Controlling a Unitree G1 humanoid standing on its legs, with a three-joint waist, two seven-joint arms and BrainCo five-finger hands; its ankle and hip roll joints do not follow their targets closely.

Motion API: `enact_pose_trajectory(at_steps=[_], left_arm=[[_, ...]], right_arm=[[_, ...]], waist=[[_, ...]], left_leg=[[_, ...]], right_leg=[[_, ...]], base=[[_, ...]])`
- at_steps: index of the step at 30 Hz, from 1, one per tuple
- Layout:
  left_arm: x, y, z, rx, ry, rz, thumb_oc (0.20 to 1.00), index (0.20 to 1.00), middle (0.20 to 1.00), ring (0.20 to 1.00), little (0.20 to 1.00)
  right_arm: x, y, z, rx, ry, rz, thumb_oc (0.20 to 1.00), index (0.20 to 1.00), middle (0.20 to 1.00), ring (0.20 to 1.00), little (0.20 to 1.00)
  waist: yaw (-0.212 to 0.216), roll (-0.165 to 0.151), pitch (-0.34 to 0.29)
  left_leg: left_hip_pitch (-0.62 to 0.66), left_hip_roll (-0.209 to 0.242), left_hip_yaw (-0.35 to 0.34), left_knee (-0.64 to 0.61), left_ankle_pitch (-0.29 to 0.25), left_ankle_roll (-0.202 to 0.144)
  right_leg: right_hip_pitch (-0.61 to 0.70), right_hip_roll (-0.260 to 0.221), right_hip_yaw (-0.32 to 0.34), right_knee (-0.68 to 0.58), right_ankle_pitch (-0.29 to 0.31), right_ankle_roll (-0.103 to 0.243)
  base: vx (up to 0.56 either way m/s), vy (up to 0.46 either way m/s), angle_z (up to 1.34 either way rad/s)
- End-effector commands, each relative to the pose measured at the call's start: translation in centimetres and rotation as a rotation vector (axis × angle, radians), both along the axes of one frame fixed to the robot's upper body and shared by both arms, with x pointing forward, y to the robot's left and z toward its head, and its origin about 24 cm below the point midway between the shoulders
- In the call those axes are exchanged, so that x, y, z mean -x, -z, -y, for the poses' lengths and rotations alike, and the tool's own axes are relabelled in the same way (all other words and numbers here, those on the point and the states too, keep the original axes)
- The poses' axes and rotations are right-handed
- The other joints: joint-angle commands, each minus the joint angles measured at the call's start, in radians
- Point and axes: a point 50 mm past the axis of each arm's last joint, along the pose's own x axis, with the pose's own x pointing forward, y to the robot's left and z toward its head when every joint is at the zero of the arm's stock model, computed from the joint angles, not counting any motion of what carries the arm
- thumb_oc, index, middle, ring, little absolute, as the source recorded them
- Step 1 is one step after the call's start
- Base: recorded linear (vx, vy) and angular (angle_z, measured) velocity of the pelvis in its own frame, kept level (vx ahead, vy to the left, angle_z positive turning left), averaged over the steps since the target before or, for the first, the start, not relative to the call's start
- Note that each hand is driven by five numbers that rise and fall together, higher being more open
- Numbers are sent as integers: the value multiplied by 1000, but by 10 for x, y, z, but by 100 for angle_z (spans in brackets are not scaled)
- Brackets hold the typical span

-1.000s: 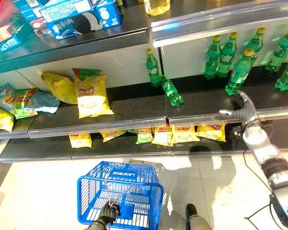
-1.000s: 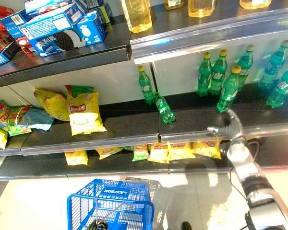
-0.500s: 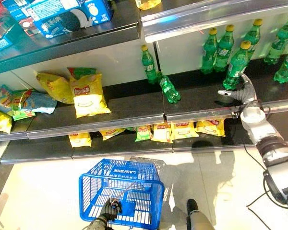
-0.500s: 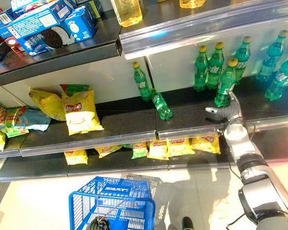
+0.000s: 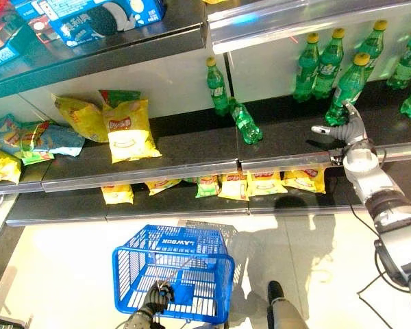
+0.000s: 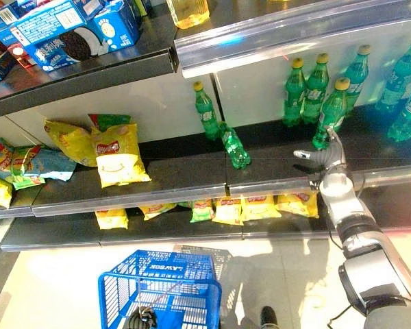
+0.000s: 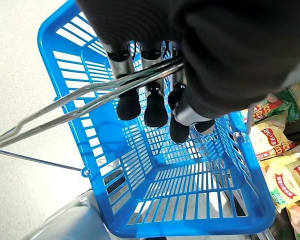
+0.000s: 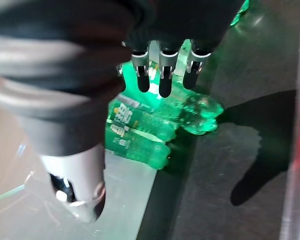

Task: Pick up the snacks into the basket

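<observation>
Below, in the left eye view, the robot's left hand (image 5: 156, 297) grips the wire handle of the blue basket (image 5: 172, 272) above the floor, while yellow snack bags (image 5: 127, 130) lie on the middle shelf (image 5: 185, 161) and the right hand (image 5: 342, 129) reaches beside an upright green bottle (image 5: 346, 89). From the left wrist, fingers (image 7: 128, 102) curl round the basket handle (image 7: 85, 100) above the basket. From the right wrist, the right hand's fingers (image 8: 161, 75) hang relaxed and unclenched, grasping nothing, just over green bottle bases (image 8: 155, 125).
</observation>
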Motion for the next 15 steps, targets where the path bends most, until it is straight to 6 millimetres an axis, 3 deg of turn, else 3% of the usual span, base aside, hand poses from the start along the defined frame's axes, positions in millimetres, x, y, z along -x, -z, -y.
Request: enact_pose_trajectory(at_steps=[1,7,15], left_arm=[[16,3,-31,-106,1,-47,200,200,200,200,200],[16,4,-30,-112,6,-53,200,200,200,200,200],[15,4,-27,-112,18,-52,200,200,200,200,200]], right_arm=[[4,-46,2,82,15,122,1000,1000,1000,1000,1000],[10,-44,25,17,100,113,1000,1000,1000,1000,1000],[14,-38,34,11,127,101,1000,1000,1000,1000,1000]], waist=[[11,-62,-9],[11,-53,-8],[8,-48,-7]], left_leg=[[-11,-23,-17,80,-82,-25],[-15,-26,-23,75,-78,-26],[-20,-28,-23,77,-79,-25]], right_leg=[[104,-74,45,-215,93,125],[99,-77,41,-210,92,125],[92,-77,43,-207,91,127]], base=[[-4,-12,4],[0,0,0],[0,0,0]])
